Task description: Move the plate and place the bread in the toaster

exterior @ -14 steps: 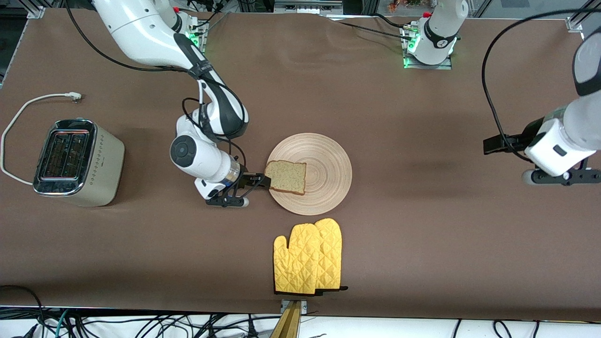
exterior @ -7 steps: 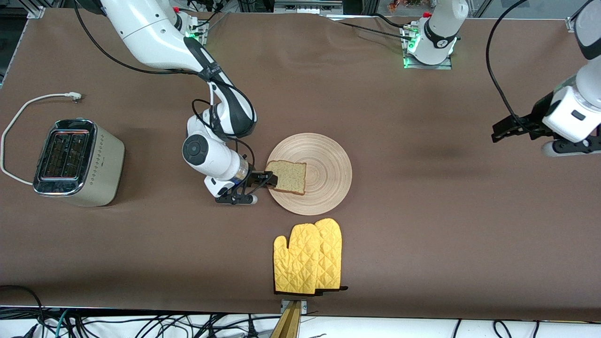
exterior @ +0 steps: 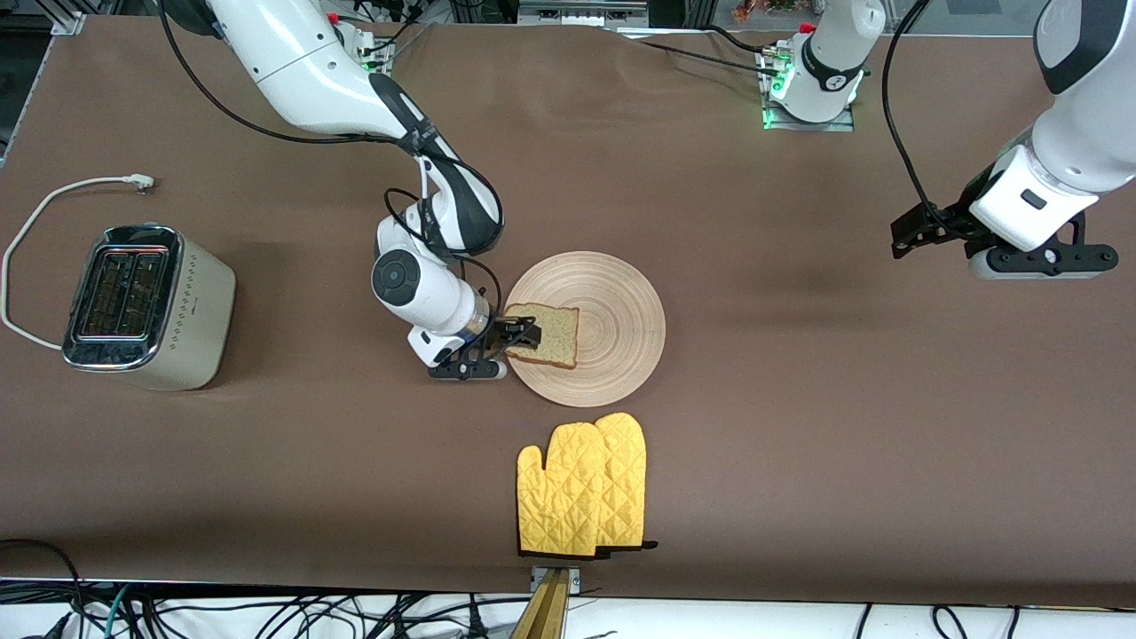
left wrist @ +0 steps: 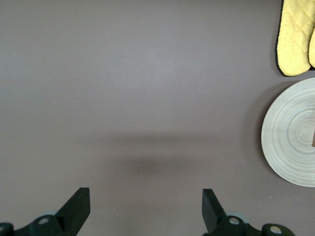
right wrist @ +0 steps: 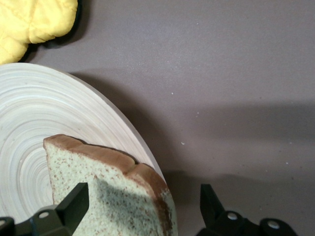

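Note:
The wooden plate [exterior: 621, 306] lies mid-table. The bread [exterior: 552, 335] lies on it, at the rim toward the right arm's end. My right gripper [exterior: 524, 335] is low at that rim, open, with its fingers on either side of the bread's crust edge. In the right wrist view the bread [right wrist: 113, 191] sits between the fingers of the gripper [right wrist: 143, 194], over the plate's rim [right wrist: 49, 108]. The toaster [exterior: 146, 306] stands at the right arm's end, slots up. My left gripper [exterior: 910, 235] is open and empty, in the air over bare table at the left arm's end [left wrist: 146, 196].
Yellow oven mitts [exterior: 581, 484] lie nearer the front camera than the plate; they also show in the right wrist view [right wrist: 34, 19] and the left wrist view [left wrist: 295, 39]. The toaster's white cord [exterior: 53, 200] loops beside it. The plate's edge shows in the left wrist view [left wrist: 288, 132].
My right gripper has slid toward the plate until its open fingers straddle the bread's edge. My left arm has shifted a little over the table at its own end. Plate and bread have not moved.

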